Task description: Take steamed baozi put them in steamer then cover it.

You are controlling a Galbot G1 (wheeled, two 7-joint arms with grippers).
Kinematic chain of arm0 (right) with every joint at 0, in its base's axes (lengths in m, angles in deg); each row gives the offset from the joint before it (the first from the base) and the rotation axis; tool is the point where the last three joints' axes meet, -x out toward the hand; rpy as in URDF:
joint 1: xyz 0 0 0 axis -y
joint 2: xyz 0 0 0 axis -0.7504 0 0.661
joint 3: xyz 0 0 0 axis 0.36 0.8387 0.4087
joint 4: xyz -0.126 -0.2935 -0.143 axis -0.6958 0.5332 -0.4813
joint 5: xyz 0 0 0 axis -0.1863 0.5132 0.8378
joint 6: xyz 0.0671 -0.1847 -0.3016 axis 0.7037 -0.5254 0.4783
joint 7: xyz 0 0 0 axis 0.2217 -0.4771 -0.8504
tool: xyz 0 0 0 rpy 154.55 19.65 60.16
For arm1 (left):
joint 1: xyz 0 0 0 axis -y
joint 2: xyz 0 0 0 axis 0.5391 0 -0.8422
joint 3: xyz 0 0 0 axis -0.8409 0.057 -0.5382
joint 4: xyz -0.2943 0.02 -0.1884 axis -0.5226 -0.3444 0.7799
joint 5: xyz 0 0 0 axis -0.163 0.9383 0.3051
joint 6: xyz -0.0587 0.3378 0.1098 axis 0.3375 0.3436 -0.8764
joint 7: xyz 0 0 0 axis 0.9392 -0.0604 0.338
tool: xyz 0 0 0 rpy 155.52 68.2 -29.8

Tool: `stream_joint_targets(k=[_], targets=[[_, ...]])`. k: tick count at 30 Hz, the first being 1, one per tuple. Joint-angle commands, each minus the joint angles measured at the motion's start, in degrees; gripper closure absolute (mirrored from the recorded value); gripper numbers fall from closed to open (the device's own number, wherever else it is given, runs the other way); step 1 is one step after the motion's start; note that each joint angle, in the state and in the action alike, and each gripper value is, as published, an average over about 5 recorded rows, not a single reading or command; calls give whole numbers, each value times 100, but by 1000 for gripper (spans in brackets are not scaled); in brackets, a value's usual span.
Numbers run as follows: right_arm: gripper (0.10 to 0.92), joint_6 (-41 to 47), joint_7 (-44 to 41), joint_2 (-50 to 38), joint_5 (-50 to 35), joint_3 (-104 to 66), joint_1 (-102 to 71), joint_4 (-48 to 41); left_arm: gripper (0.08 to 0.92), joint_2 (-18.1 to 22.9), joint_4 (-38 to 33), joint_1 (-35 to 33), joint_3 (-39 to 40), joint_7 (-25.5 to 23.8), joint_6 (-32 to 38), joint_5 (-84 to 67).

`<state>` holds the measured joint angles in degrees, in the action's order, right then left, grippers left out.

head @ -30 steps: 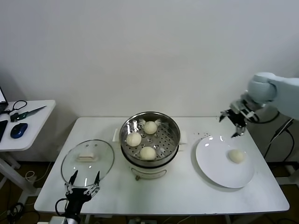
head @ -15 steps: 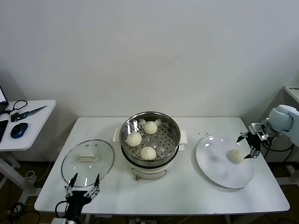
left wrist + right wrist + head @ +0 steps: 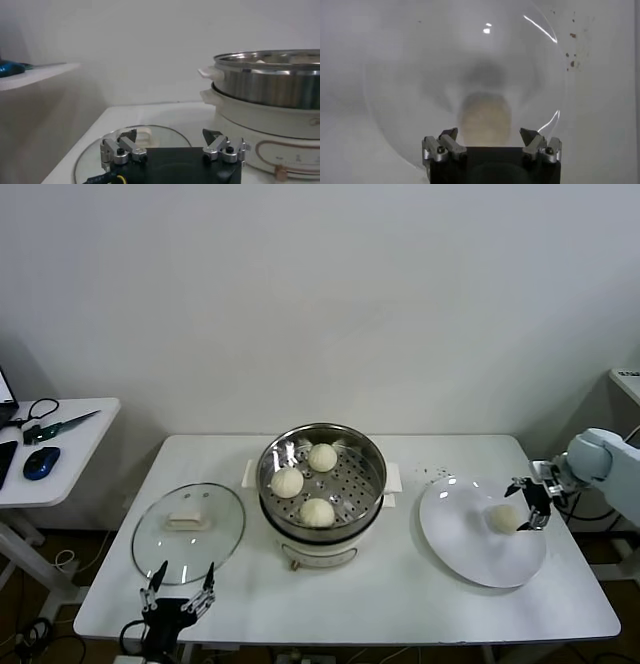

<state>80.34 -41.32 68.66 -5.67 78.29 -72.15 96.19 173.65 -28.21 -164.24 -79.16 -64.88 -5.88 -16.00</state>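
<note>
Head view: right end effector (image 3: 530,502) is hovering wide open at the last baozi (image 3: 504,518) on the white plate (image 3: 470,549). Three baozi (image 3: 317,512) are sitting in the steamer (image 3: 322,479); cover (image 3: 188,531) is lying on the worktop (image 3: 400,594). Left end effector (image 3: 178,595) is idling wide open beside the cover.

steamer (image 3: 321,484) base: a faint reddish outline marking showed in the left wrist view, but no letters or numbers could be read
cover (image 3: 188,532): no readable text
plate (image 3: 483,532): no readable text
surface (image 3: 400,594): no labels, brands or signs legible
</note>
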Motion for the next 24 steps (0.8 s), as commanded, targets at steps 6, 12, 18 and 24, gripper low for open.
stream_joint_targets(k=[6, 12, 18, 24], targets=[[203, 104, -6, 374, 254, -247, -294, -429, 177, -8, -15, -24, -1, -7, 5, 5], [231, 167, -138, 371, 351, -187, -199, -431, 177, -19, -24, -39, -4, -18, 7, 2], [249, 217, -241, 413, 367, -127, -121, -489, 177, -26, -11, -31, -7, -40, 7, -2], [350, 329, -332, 486, 285, -34, -6, -528, 177, -22, 1, -9, -6, -57, 1, -2]])
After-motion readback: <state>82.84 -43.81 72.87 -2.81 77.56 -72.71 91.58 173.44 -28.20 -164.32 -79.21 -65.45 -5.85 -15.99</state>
